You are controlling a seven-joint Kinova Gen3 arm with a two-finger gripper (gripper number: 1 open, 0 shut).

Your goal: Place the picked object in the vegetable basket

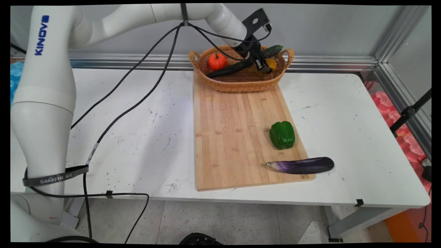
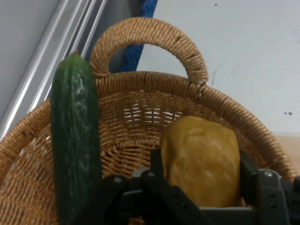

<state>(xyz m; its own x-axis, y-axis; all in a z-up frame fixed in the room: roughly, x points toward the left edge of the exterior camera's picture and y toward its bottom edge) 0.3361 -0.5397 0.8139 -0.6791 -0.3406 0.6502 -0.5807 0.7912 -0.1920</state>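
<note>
My gripper [image 1: 263, 66] reaches down into the wicker basket [image 1: 241, 84] at the far end of the wooden board. In the hand view its fingers [image 2: 157, 166] press both sides of a yellow vegetable [image 2: 201, 150], so the gripper [image 2: 201, 171] is shut on it. The yellow vegetable [image 1: 272, 63] shows just right of the hand. A green cucumber [image 2: 75, 140] leans on the basket's rim beside it, near the handle [image 2: 150, 42]. That cucumber [image 1: 273, 50] sits at the basket's back right. An orange pumpkin [image 1: 217, 61] and a long dark vegetable [image 1: 229, 69] lie in the basket's left half.
On the wooden cutting board [image 1: 234, 137] lies a green bell pepper [image 1: 282, 135]. A purple eggplant [image 1: 301, 165] rests across the board's near right corner. Black cables hang from the arm over the table's left half [image 1: 137, 131]. A metal rail runs along the wall.
</note>
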